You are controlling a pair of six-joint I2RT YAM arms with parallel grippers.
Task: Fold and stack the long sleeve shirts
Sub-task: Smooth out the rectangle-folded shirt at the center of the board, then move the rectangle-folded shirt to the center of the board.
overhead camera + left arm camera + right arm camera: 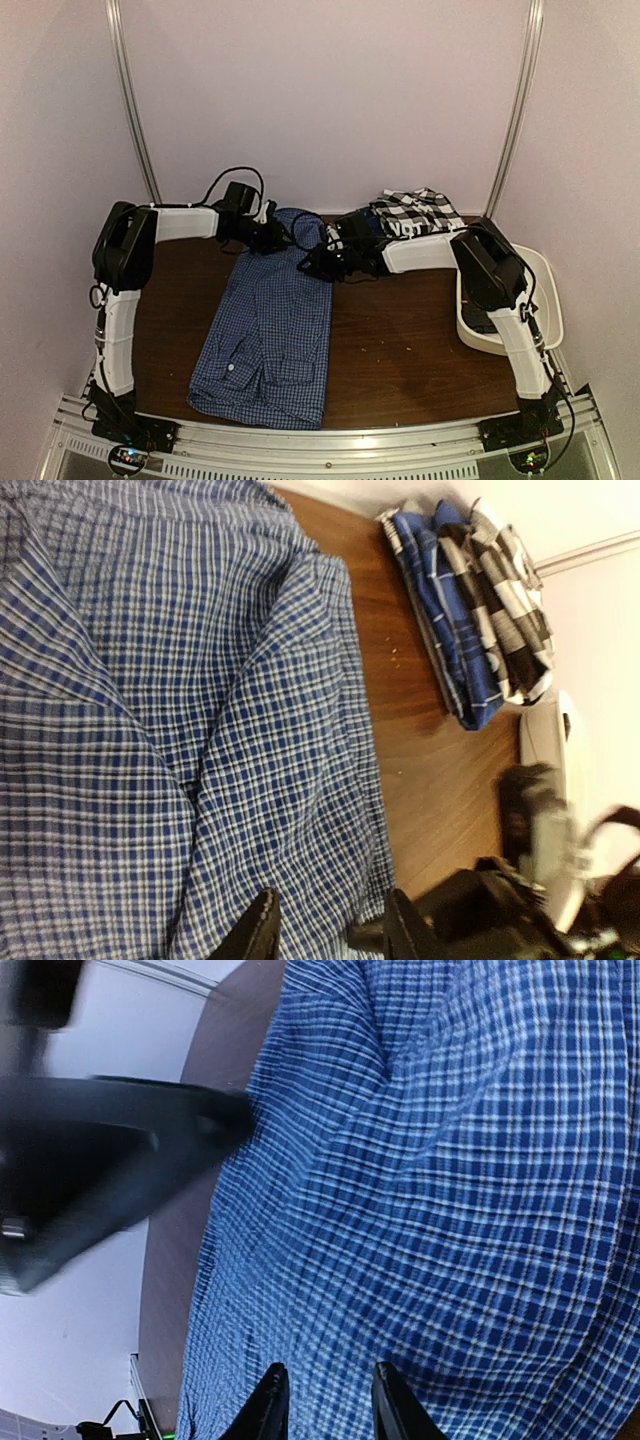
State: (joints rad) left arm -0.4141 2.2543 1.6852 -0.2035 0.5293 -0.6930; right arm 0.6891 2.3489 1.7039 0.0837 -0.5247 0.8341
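Note:
A blue-and-white fine-check shirt [268, 330] lies lengthwise on the brown table, with its collar end toward the far edge. Both grippers hover at its far end. My left gripper [272, 237] stands open over the cloth [200, 730], fingers apart with the fabric showing between them [330, 930]. My right gripper [312, 262] is beside it at the shirt's right edge, also open just above the check cloth [328, 1405]. At the back right, a folded black-and-white large-check shirt [415, 208] rests on a folded blue plaid one [400, 228].
A white plastic tub [548, 300] stands at the right edge of the table, behind the right arm. Walls close in the back and both sides. The right arm's dark body [490, 910] sits close to the left gripper.

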